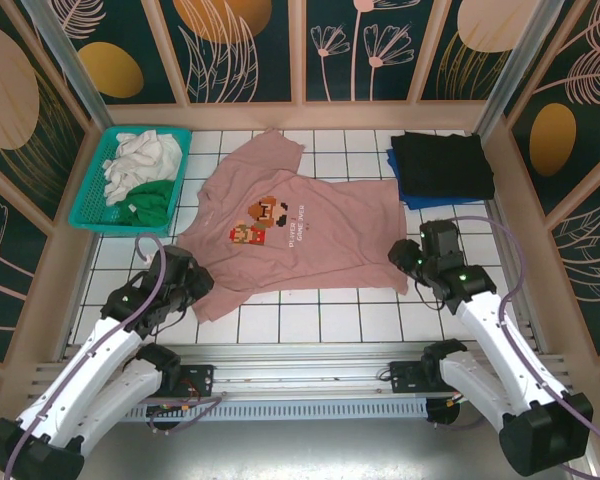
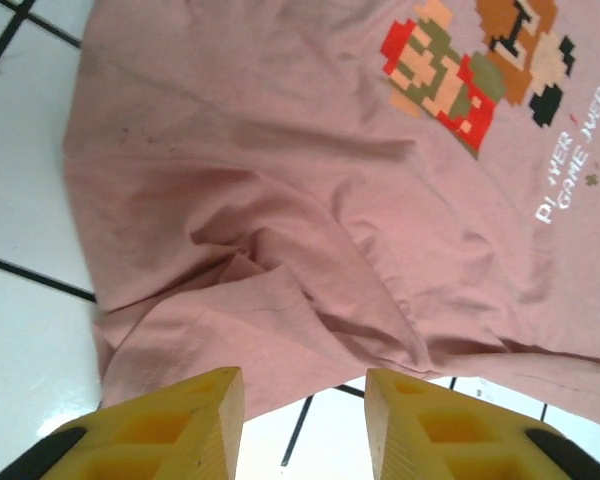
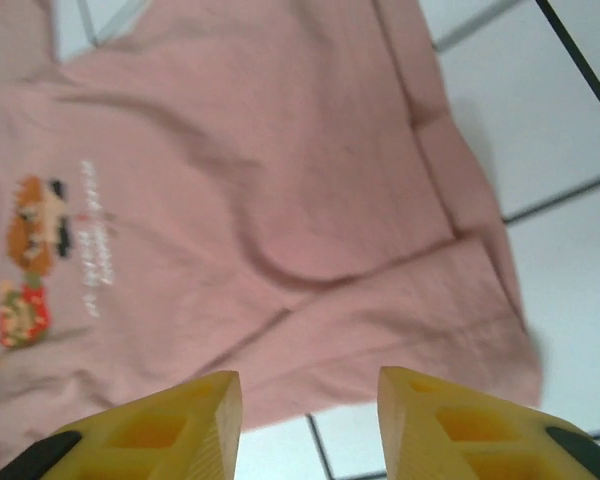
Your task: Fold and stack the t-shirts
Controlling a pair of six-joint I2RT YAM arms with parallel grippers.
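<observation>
left gripper (image 2: 305,385): fingers spread, nothing between them but white tile. It hangs at the near left corner of the pink shirt (image 1: 280,240).
right gripper (image 3: 310,385): fingers spread too, holding nothing. It hangs at the near right edge of the pink shirt, by the bottom hem.
table (image 1: 320,310): hard and shiny. If I come down too low, I think the fingers bump it and skid.
pink shirt: it lies in the middle of the table, print up, a bit crooked.
left risk: the corner by my left gripper is all bunched (image 2: 260,270). I may grab two layers there, and then the fold comes out lumpy.
right risk: the hem end is creased and folded. I may pinch only the fold, and the rest stays behind.
both risk: if one side lifts first, the pink shirt twists more.
print (image 2: 470,70): two little block men in red, brown and orange.
writing (image 2: 570,165): white letters beside the print. I read GAME OVER and a word like PLAYER. Some letters are faint.
brands: I see none.
basket (image 1: 90,215): far left, with a white shirt (image 1: 140,160) and a green shirt (image 1: 150,200) inside.
stack: far right, a black shirt (image 1: 440,160) on a blue shirt (image 1: 410,198). It sits near the pink shirt, so a wide pull could knock it.
</observation>
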